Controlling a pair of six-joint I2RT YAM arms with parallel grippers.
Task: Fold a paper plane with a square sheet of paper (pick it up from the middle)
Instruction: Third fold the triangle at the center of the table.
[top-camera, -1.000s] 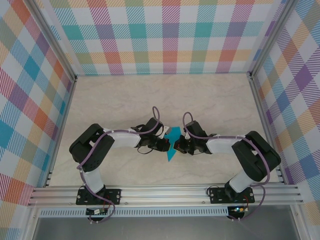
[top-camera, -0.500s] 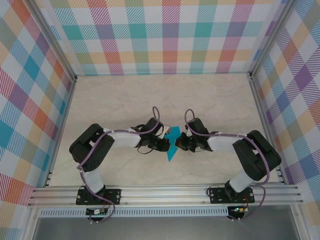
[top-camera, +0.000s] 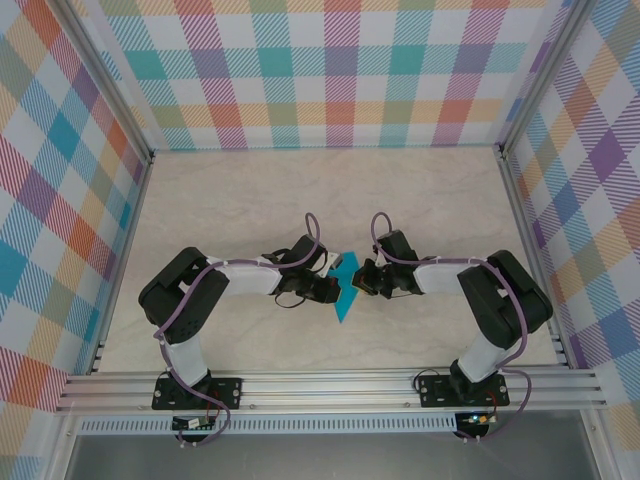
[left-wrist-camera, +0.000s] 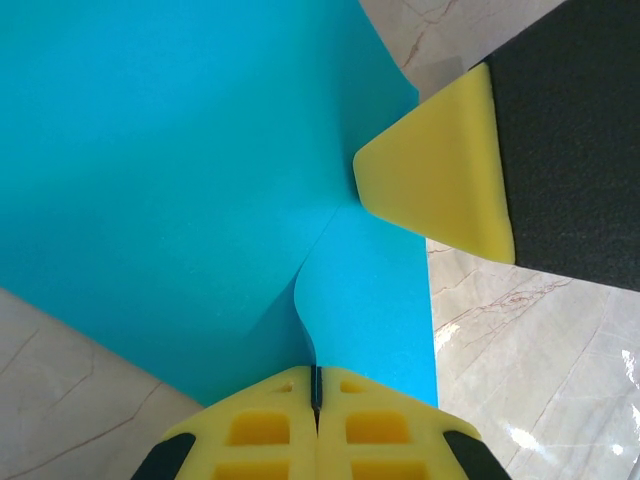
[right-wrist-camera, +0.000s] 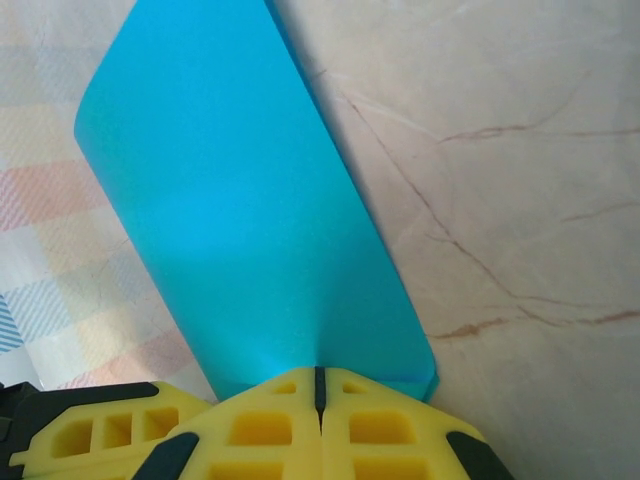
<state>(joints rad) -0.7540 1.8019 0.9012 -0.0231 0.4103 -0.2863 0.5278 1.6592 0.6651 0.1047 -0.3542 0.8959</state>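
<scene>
One square sheet of paper, part-folded, was near the middle of the worktop, between two end effectors: the left end effector and the right end effector, both fully closed, the right one pressing on top of the paper

Item count:

- Sheet of paper: one, teal-blue.
- Arms: two, the left arm and the right arm.
- Grippers: two, the left gripper and the right gripper, each with two yellow fingers.
- Table: one, marble-patterned.
- Checked walls: three.
- Purple cables: two, one per arm.
</scene>
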